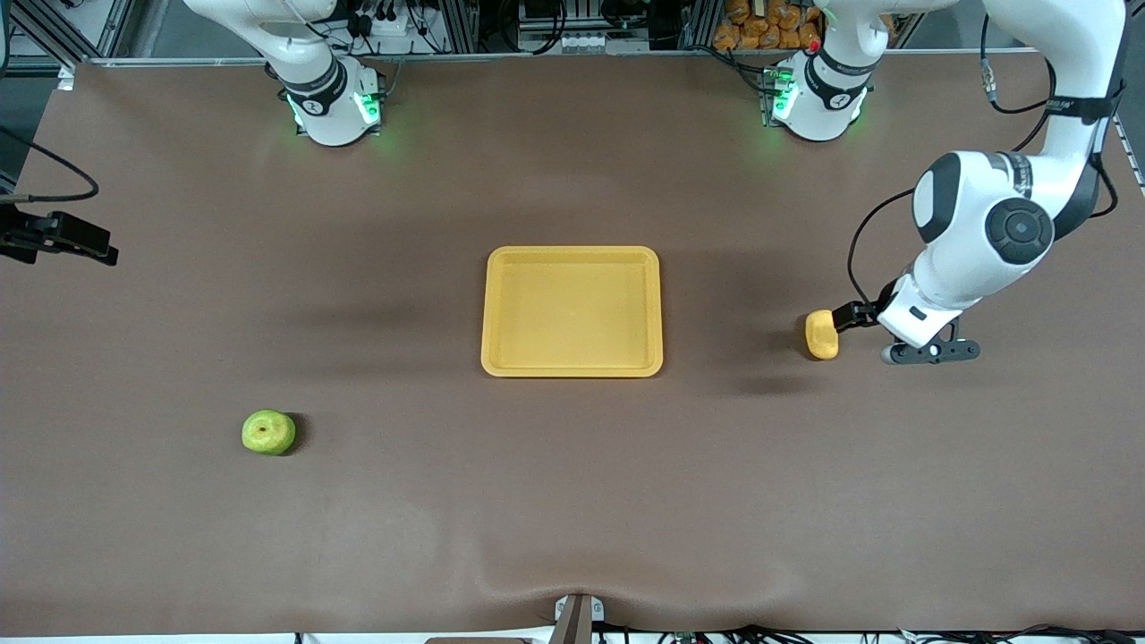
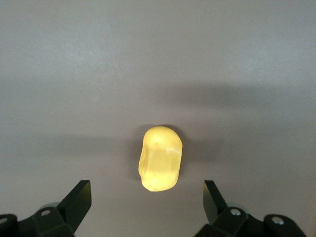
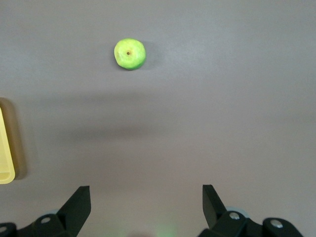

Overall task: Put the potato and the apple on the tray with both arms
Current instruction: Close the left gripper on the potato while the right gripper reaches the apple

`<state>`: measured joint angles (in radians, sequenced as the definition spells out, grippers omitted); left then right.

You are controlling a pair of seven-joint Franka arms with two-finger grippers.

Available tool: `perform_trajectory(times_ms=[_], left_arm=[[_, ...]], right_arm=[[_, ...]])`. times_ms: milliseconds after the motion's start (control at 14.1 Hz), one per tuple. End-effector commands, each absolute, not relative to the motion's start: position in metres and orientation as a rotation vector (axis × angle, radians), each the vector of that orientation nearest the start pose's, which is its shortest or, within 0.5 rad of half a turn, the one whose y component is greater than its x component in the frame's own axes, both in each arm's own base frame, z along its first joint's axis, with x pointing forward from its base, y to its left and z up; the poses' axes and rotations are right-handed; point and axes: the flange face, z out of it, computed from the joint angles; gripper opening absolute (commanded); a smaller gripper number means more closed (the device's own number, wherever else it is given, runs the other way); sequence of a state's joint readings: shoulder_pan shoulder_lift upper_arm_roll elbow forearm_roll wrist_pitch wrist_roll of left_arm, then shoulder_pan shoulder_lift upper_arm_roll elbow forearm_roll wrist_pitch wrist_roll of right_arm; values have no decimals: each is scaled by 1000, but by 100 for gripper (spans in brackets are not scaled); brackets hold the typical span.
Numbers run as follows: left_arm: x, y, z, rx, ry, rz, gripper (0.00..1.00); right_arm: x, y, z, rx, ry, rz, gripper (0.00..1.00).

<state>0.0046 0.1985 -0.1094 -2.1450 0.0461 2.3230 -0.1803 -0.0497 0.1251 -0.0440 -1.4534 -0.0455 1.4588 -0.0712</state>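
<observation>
The yellow potato (image 1: 821,334) lies on the brown table toward the left arm's end. My left gripper (image 1: 848,316) hangs well above the table, still short of it, open and empty. In the left wrist view the potato (image 2: 160,158) lies just ahead of the open left gripper (image 2: 146,197), not between the fingers. The green apple (image 1: 267,432) sits toward the right arm's end, nearer to the front camera than the yellow tray (image 1: 572,310), which holds nothing. My right gripper (image 3: 145,205) is open and empty, high over bare table. It looks down on the apple (image 3: 130,53) and the tray's edge (image 3: 5,153). It shows at the edge of the front view.
My black right gripper with its cable (image 1: 58,237) juts in at the table's edge at the right arm's end. The two arm bases (image 1: 331,98) (image 1: 818,94) stand along the table's edge farthest from the front camera.
</observation>
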Motion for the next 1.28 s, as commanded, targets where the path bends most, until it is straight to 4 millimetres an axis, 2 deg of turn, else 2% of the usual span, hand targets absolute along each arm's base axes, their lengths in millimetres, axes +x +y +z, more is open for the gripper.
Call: perform_trajectory(times_ms=[0, 71, 142, 285, 498, 925, 1209], left_arm=[[554, -56, 285, -3129, -79, 50, 100], [554, -56, 278, -3129, -79, 67, 100], [554, -56, 271, -3130, -79, 75, 100], [554, -57, 263, -3131, -76, 87, 100], [554, -58, 247, -3135, -76, 95, 100], [556, -59, 220, -3145, -77, 82, 94], [550, -59, 211, -3142, -76, 115, 86]], right_arm=[[587, -60, 593, -3183, 18, 228, 100], [592, -62, 583, -3178, 20, 254, 100], [599, -64, 565, -3173, 26, 303, 100], [603, -73, 555, -3162, 44, 321, 100], [619, -82, 518, -3148, 58, 405, 100], [638, -103, 474, -3131, 98, 491, 100], [645, -103, 450, -3116, 98, 526, 100]])
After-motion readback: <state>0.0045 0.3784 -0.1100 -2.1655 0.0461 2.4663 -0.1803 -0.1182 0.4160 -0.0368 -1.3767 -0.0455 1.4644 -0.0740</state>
